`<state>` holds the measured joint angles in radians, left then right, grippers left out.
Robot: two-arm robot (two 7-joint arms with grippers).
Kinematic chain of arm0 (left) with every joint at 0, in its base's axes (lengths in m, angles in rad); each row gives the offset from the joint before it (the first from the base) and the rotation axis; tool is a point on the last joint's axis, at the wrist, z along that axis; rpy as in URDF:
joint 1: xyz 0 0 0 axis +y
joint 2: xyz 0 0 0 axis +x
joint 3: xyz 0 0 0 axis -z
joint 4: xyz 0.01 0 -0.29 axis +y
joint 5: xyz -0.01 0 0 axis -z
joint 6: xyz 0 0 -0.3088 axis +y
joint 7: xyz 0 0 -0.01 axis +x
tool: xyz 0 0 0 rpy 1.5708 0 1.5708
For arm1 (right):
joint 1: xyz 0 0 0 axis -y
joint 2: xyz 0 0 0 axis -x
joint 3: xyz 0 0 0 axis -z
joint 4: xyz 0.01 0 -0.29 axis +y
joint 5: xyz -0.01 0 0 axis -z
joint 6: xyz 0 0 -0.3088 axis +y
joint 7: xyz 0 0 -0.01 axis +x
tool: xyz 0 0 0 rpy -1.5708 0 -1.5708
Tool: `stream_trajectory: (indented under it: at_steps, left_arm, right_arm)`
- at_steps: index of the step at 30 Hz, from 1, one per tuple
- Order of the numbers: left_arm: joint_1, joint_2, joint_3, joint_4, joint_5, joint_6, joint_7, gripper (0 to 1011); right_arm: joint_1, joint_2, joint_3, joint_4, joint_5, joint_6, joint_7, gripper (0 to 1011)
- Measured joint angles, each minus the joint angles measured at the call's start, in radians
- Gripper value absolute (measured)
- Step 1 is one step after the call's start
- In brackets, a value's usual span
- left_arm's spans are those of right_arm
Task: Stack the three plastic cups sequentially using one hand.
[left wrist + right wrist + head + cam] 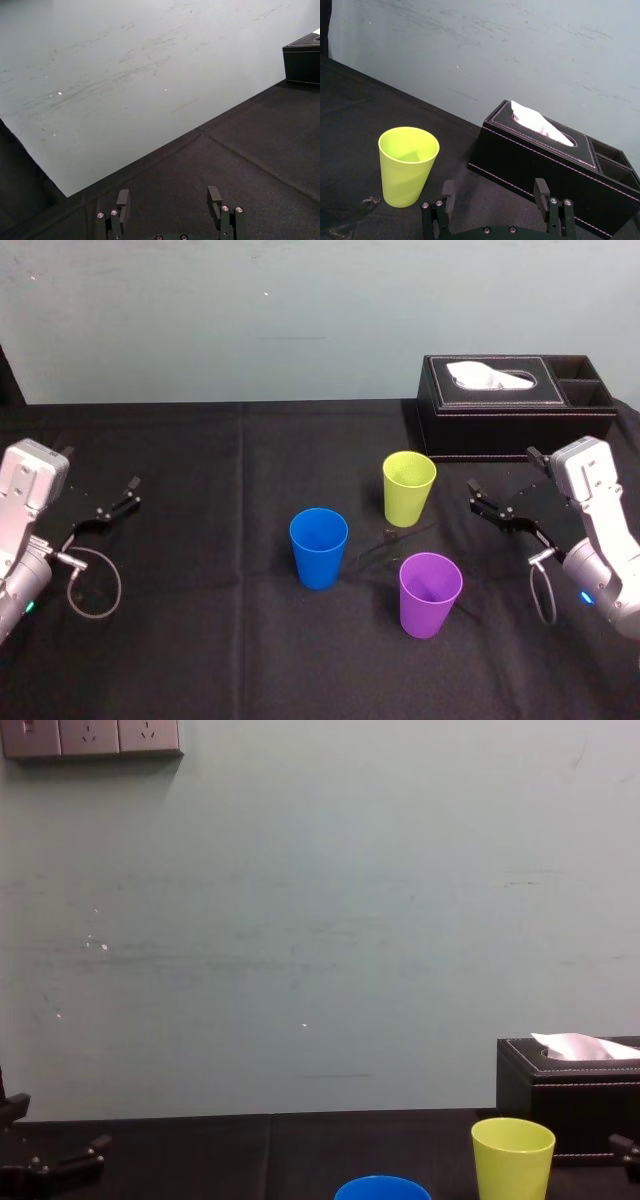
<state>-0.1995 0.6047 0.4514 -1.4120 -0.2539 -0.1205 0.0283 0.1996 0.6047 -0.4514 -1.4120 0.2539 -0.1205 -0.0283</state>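
A pale blue-green wall (300, 310) closes off the back of the room, and a black cloth (200, 640) covers the table in front of it. The three plastic cups stand upright, mouths up and apart from one another, near the middle of the cloth. The blue cup (318, 548) is the leftmost one, with the yellow-green cup (408, 488) at about its 1 o'clock and the purple cup (430, 594) at about its 4 o'clock. A black tissue box (515, 405) sits further back, at 1 o'clock from the yellow-green cup.

The right gripper (494, 192) hangs just above the cloth at roughly 3 o'clock from the yellow-green cup, near it but not touching. Its jaws are spread wide with nothing between them. The left gripper (169, 197) rests far out at the blue cup's 9 o'clock, also spread wide and empty.

A faint glint (385, 543) lies on the cloth between the cups; it may be a scrap of clear film, though I can't tell.

The cups look thin-walled, smooth and empty. I'd expect them to be very light and easy to tip or slide, and to flex a little if squeezed. Because they taper, a grip low on the wall would tend to slip off. The better hold seems to be high up, either across the wall just under the rim or pinching the rim with one jaw inside.
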Motion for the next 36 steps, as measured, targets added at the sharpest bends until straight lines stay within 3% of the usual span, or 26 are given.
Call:
stream_trajectory:
  at_steps: [36]
  left_arm:
    - [0.0,0.0,0.0,0.0,0.0,0.0,0.0,1010]
  right_arm:
    - [0.0,0.0,0.0,0.0,0.0,0.0,0.0,1002]
